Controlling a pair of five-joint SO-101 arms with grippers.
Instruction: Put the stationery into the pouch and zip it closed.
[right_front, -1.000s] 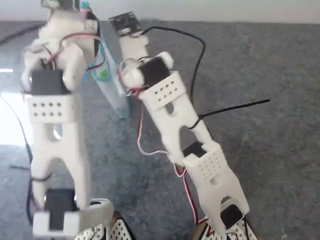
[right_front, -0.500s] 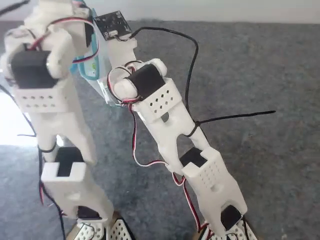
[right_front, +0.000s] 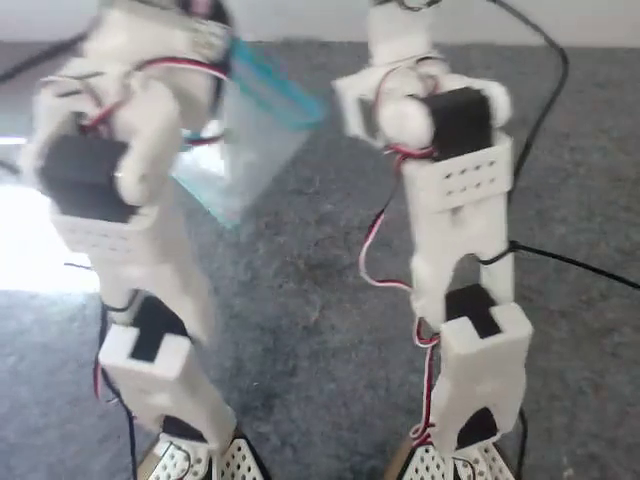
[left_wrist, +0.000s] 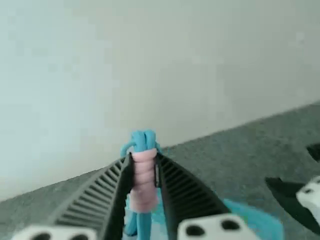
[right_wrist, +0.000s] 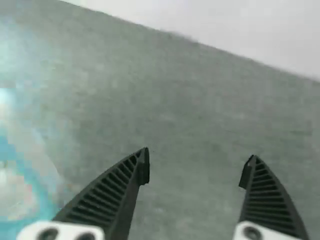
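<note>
A see-through pouch (right_front: 245, 150) with a teal zip edge (right_front: 275, 85) hangs slanted in the air above the grey table, up by the left arm's wrist. In the left wrist view my left gripper (left_wrist: 144, 172) is shut on a pink tab (left_wrist: 144, 182) with a blue loop (left_wrist: 141, 140) sticking out past the fingertips; teal pouch material (left_wrist: 250, 220) shows under it. My right gripper (right_wrist: 197, 167) is open with nothing between its fingers, held above bare grey surface, and a blurred teal patch of the pouch (right_wrist: 15, 165) lies off to its side. No loose stationery is visible.
Grey carpet-like table surface (right_front: 580, 170) stretches to a pale wall at the back. A black cable (right_front: 575, 262) runs out from the right arm (right_front: 460, 200). Both arm bases stand at the front edge. A bright glare patch (right_front: 25, 240) sits at far left.
The right arm has swung away from the pouch, over to the right and upright. The left arm has shifted, and the pouch has tipped from hanging nearly straight down to slanting.
</note>
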